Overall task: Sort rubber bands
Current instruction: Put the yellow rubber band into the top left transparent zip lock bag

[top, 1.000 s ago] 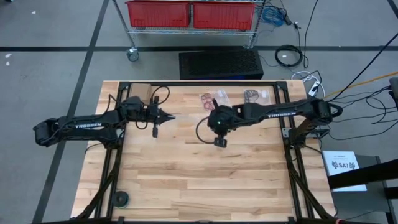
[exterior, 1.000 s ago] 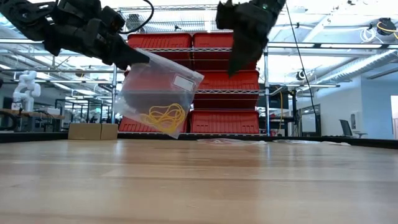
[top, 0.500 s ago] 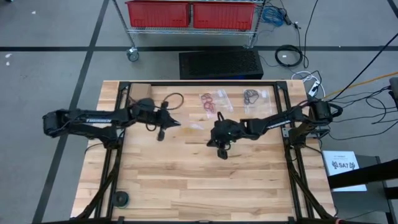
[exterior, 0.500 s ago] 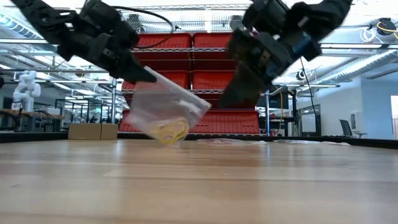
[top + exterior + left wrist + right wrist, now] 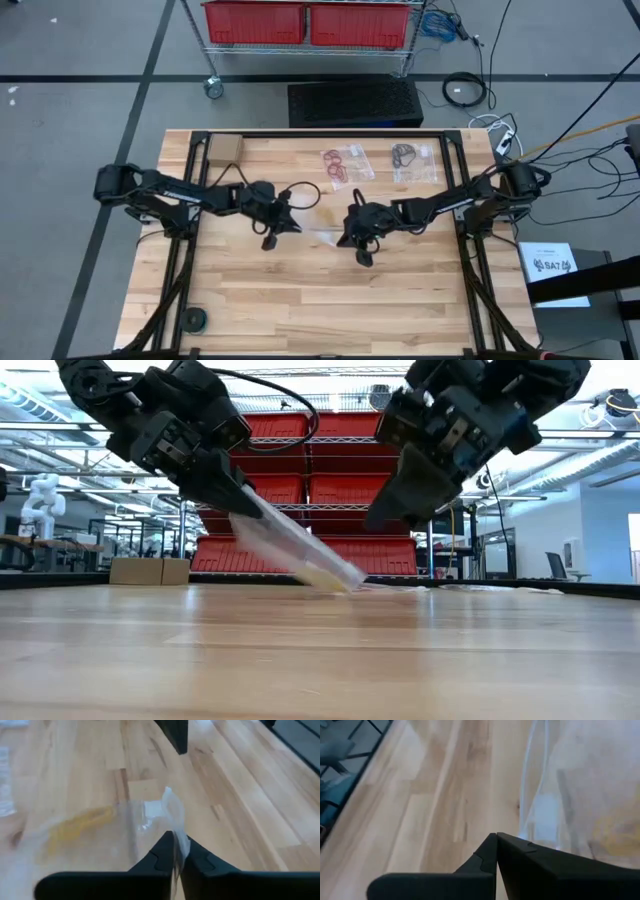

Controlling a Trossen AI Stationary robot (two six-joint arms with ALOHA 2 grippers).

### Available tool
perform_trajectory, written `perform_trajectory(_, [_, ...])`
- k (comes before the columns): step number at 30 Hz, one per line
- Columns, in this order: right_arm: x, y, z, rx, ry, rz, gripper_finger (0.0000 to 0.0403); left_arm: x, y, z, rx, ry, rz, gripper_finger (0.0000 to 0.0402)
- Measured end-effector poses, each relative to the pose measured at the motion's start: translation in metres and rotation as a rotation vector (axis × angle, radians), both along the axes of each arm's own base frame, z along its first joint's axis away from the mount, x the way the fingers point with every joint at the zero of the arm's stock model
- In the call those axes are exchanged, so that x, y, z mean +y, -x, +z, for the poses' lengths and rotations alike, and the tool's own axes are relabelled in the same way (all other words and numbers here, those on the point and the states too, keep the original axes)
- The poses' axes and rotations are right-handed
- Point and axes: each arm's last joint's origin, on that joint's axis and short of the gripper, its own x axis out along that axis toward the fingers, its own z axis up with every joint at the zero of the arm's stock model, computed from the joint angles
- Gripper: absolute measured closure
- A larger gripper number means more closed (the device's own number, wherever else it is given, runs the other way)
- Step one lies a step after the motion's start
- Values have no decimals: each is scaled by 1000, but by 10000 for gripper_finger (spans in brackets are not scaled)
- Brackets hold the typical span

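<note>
Pale butcher-block wood is what you have under both arms: the desk (image 5: 330, 290), with its bare planks running across beneath the jaws. Largest of what sits at the jaws is your left gripper (image 5: 176, 851), low over the middle of the desk, its jaws pinched shut on the upper edge of a clear plastic bag (image 5: 295, 550). The bag slants away from those jaws down to the wood, its far corner touching the desk between your two grippers. Your right gripper (image 5: 496, 840) hangs just beside the bag's other side, jaws closed on nothing, tips apart from the plastic. Inside the bag, past the left jaws, you can see a loose clump of tan-yellow rubber bands (image 5: 80, 822) settled at its low end. Well beyond both sets of jaws, near the far edge of the desk, lie two more clear bags flat on the wood: one holding red-orange bands (image 5: 338, 163), the other holding dark bands (image 5: 405, 155). A small cardboard box (image 5: 224, 149) sits at the far left corner.
</note>
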Motion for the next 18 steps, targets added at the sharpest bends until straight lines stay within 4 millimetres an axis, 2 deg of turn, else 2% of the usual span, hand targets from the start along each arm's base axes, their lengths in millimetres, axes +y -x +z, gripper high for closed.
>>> perform_trajectory(9, [5,7,22,-66,2,-10,403,-11,-15,9,-24,15,-38,308])
perform_trajectory(14, [6,8,22,-47,-9,-20,403,-11,-17,13,-35,39,-24,259])
perform_trajectory(18, [6,10,20,-21,-19,-30,403,-11,-17,13,-27,58,-13,233])
